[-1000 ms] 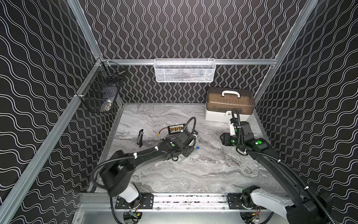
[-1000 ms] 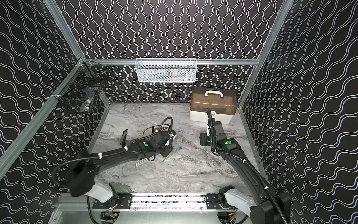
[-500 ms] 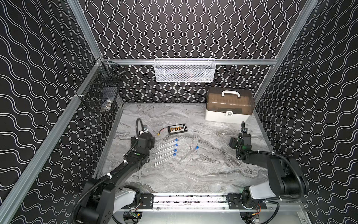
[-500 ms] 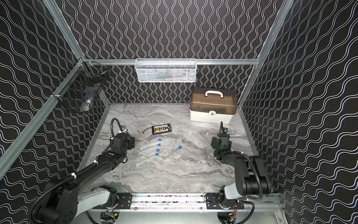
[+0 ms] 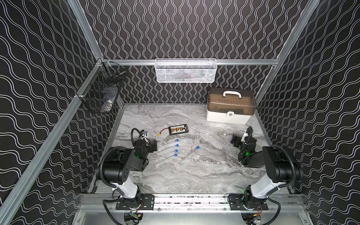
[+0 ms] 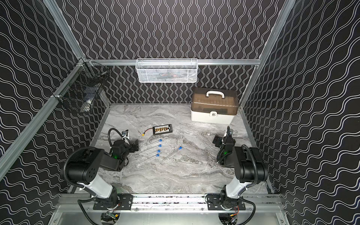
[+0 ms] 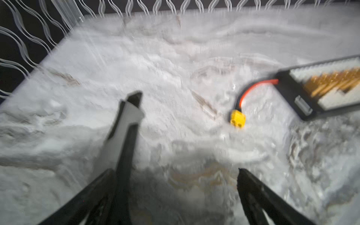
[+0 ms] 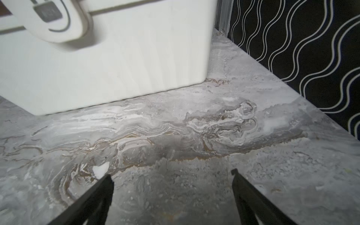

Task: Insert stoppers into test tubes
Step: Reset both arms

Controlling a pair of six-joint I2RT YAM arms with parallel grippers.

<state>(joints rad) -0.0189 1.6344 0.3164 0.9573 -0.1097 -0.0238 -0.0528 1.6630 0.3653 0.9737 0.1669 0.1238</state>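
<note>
Both the left gripper point(image 5: 153, 145) and right gripper point(image 5: 236, 140) are spread wide, holding nothing. The test tubes point(image 5: 167, 150) mid-frame look light, slick and breakable, so I'd pinch mid-shaft, gently.

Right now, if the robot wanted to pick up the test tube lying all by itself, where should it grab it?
Probably around the middle of the lone test tube, coming straight down from above with the jaws across its thin width. It lies flat and slanted on the marble table, with its blue stopper at the far end and open space on both sides.
</note>
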